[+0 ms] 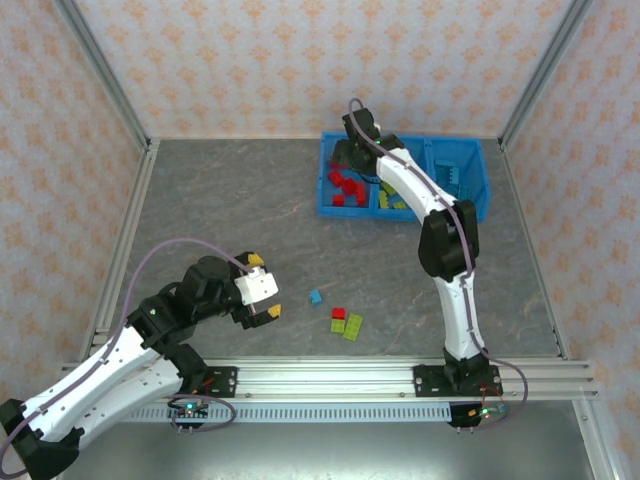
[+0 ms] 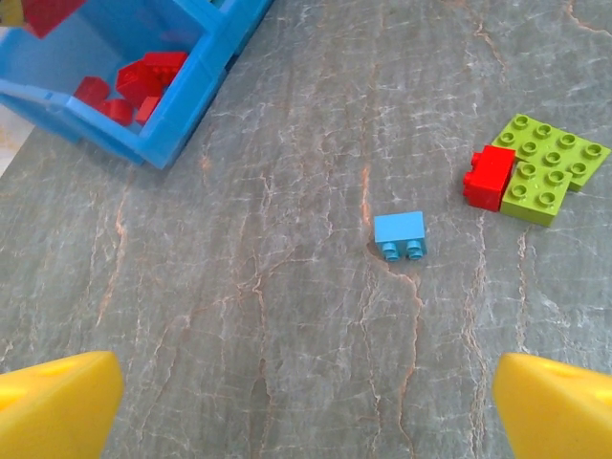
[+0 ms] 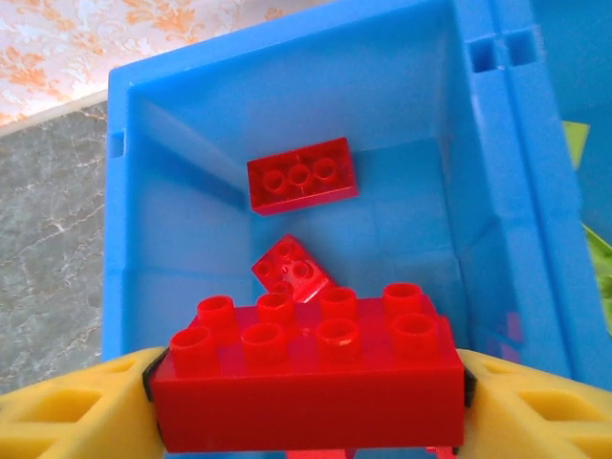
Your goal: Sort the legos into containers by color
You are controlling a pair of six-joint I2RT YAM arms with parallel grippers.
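My right gripper [image 3: 309, 397] is shut on a red two-by-four lego [image 3: 311, 378] and holds it over the left compartment [image 3: 172, 220] of the bright-blue bin [image 1: 470, 205]. Several red legos [image 3: 302, 174] lie on that compartment's floor. In the top view the right gripper [image 1: 350, 152] hangs above the red pile [image 1: 346, 188]; the middle compartment holds yellow-green legos [image 1: 390, 196], the right one light-blue legos [image 1: 451, 178]. My left gripper [image 1: 264, 288] is open above the table, nothing between its yellow fingers [image 2: 57, 402]. Ahead of it lie a light-blue lego [image 2: 400, 235], a red lego [image 2: 489, 178] and two yellow-green legos [image 2: 550, 169].
The loose legos lie as a small group [image 1: 345, 320] at the front middle of the grey table [image 1: 230, 210]. Patterned walls with metal posts [image 1: 105, 85] enclose the table. A rail [image 1: 330, 378] runs along the near edge.
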